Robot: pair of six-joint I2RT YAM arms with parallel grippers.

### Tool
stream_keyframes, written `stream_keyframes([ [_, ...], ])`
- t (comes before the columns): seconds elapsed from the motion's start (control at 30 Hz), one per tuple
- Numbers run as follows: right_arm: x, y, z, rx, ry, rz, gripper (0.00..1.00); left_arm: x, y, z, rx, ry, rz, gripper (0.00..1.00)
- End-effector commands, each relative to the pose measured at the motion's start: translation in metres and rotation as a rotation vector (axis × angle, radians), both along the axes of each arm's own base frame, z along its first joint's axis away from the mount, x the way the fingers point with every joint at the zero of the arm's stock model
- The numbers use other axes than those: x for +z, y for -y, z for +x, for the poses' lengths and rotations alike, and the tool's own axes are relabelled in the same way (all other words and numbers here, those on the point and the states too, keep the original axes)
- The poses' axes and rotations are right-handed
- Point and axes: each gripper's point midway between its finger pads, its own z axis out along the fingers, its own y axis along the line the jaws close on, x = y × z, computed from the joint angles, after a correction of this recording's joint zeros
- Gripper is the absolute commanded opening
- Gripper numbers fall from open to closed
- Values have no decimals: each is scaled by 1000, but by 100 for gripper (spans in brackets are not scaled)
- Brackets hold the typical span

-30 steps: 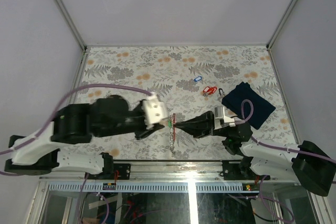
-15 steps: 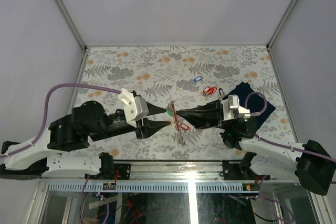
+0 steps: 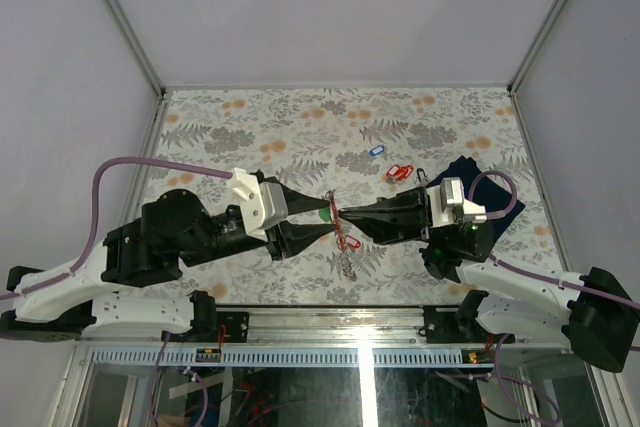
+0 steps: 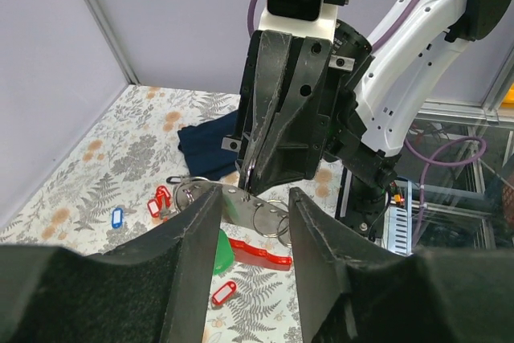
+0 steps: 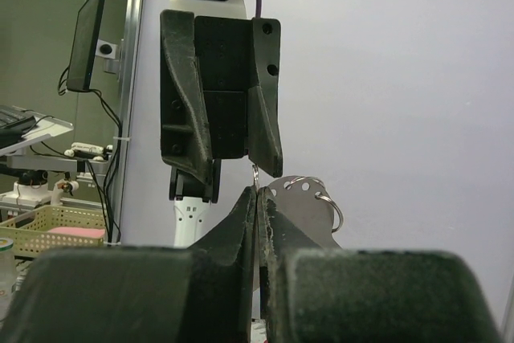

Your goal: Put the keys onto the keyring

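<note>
Parted, the left jaws have moved in around the keyring [image 4: 241, 200] clamped in the right jaws; threading looks imminent.

shiny perforated metal keyring plate [image 4: 239, 201], glossy red plastic tag [image 4: 257, 253], matt navy cloth [image 4: 205, 138], smooth floral-printed bench [image 4: 104, 182] cover.

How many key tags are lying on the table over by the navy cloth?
3: one blue tag farthest out, and two red tags bunched between it and the cloth. Another may hide underneath.
</note>
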Motion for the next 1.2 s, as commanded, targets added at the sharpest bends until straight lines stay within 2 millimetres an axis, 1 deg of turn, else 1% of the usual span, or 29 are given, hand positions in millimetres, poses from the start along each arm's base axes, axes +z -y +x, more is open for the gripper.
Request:
stream_keyframes([
  [0.0,41,23,-26,34,126,142,0,22,6,-3,-27,45,-67,36],
  [0.23,44,25,-31,48,147,141,0,16,13,-5,-47,44,-32,29],
  [0.33,44,26,-33,56,151,138,0,14,15,-5,-51,41,-19,16],
  [0.5,42,24,-35,71,155,129,0,15,16,-7,-61,40,-19,9],
  [0.63,42,25,-35,72,156,129,0,16,17,-8,-69,40,-19,0],
  [0.7,41,25,-35,71,154,125,0,16,17,-10,-77,40,-11,0],
  [0.77,39,25,-35,68,153,121,3,15,17,-11,-87,36,-1,0],
  [0.83,35,24,-34,55,154,110,9,14,17,-12,-93,33,15,0],
  [0.9,27,24,-32,32,149,83,16,11,16,-13,-97,27,38,0],
  [1.0,14,19,-28,-16,153,12,23,6,15,-14,-99,16,70,0],
  [1.17,-8,13,-17,-113,178,-118,24,-2,15,-15,-105,7,120,0],
])
